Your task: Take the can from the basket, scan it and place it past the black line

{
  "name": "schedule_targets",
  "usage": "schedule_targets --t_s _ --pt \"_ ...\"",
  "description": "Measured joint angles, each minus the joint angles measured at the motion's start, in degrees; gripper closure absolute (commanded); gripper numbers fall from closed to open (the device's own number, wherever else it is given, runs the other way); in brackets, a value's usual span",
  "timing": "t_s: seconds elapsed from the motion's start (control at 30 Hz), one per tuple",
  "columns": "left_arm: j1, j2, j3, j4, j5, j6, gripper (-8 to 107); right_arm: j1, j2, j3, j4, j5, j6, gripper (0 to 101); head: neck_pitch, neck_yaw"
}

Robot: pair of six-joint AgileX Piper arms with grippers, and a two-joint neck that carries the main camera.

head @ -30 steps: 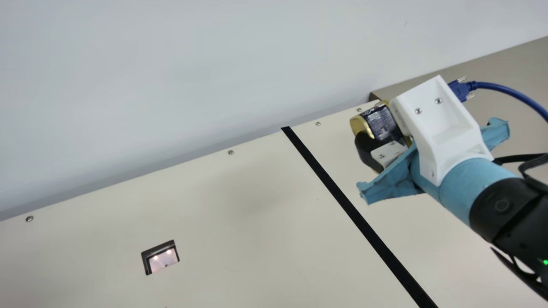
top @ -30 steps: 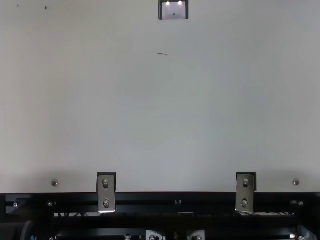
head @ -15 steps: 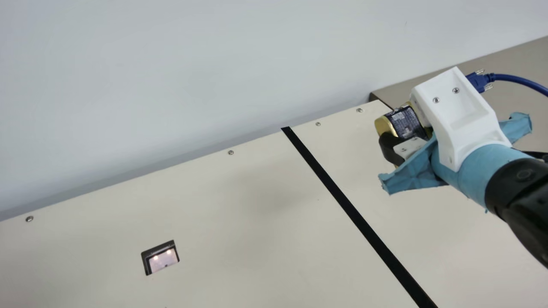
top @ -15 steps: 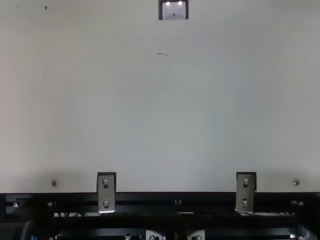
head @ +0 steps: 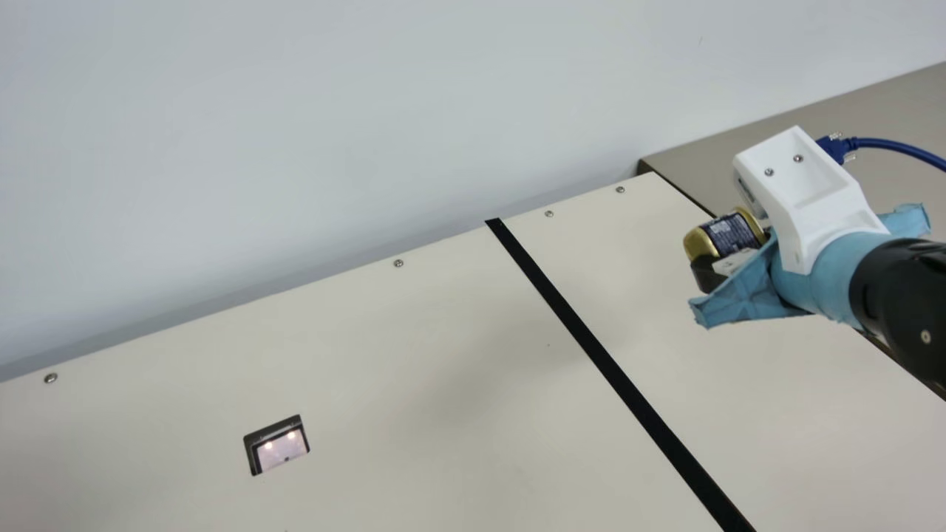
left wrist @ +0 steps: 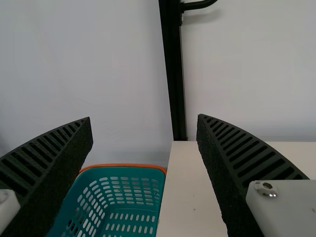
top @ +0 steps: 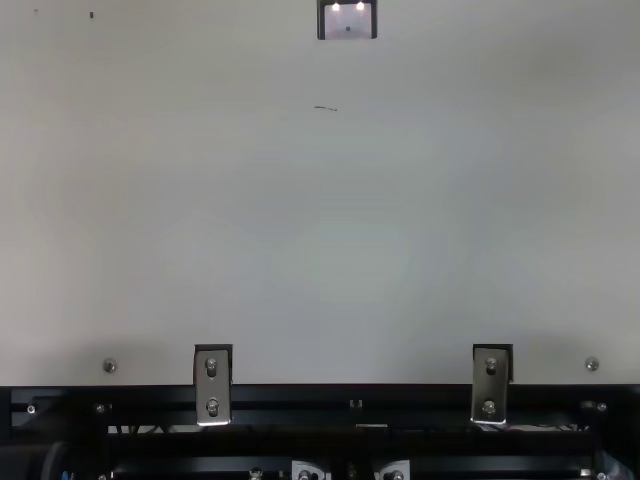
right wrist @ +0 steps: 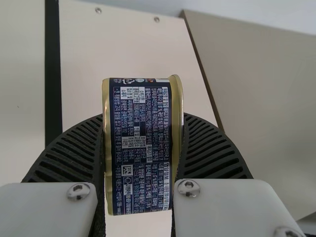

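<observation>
On the right of the main view, past the black line (head: 591, 340), my right gripper (head: 728, 247) is shut on the gold-and-navy can (head: 732, 232), held above the table near its right edge. In the right wrist view the can (right wrist: 140, 148) is squeezed end to end between both ribbed fingers of my right gripper (right wrist: 140, 163). My left gripper (left wrist: 144, 128) stands open in the left wrist view, its fingers wide apart. Beyond them is the teal basket (left wrist: 131, 200) with an orange edge, beside the cream table.
A scanner window (head: 278, 445) is set into the table (head: 369, 369), left of the black line. A wall runs along the table's far edge. At the right lies a beige surface (head: 850, 118). A black post (left wrist: 173, 74) stands behind the basket and table.
My right arm has moved to the right with the can, farther from the black line and closer to the table's right edge.
</observation>
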Motion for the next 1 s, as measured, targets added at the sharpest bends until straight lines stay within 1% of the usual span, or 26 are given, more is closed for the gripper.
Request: schedule_targets --t_s 0.2,0.33,0.47,0.57,0.7,0.9,1.0 --pt "0.00 0.00 0.00 0.00 0.00 0.00 9 -6.07 3.46 -1.33 8.62 2.86 -11.46 101 0.29 0.00" --pt "0.00 0.00 0.00 0.00 0.00 0.00 9 -9.28 5.53 -2.45 14.21 6.35 -18.69 101 0.29 0.29" --pt "0.00 0.00 0.00 0.00 0.00 0.00 9 -12.15 7.26 -3.29 17.73 9.04 -25.19 101 0.29 0.29" --pt "0.00 0.00 0.00 0.00 0.00 0.00 9 -13.73 8.58 -3.55 18.27 10.01 -28.56 101 0.00 0.29" --pt "0.00 0.00 0.00 0.00 0.00 0.00 9 -14.14 10.23 -3.49 17.82 10.30 -30.72 101 0.00 0.00" --pt "0.00 0.00 0.00 0.00 0.00 0.00 9 -12.58 12.08 -1.73 14.64 8.64 -29.11 101 0.29 0.00" --pt "0.00 0.00 0.00 0.00 0.00 0.00 9 -11.40 12.81 -0.34 12.72 7.01 -27.37 101 0.00 0.00"
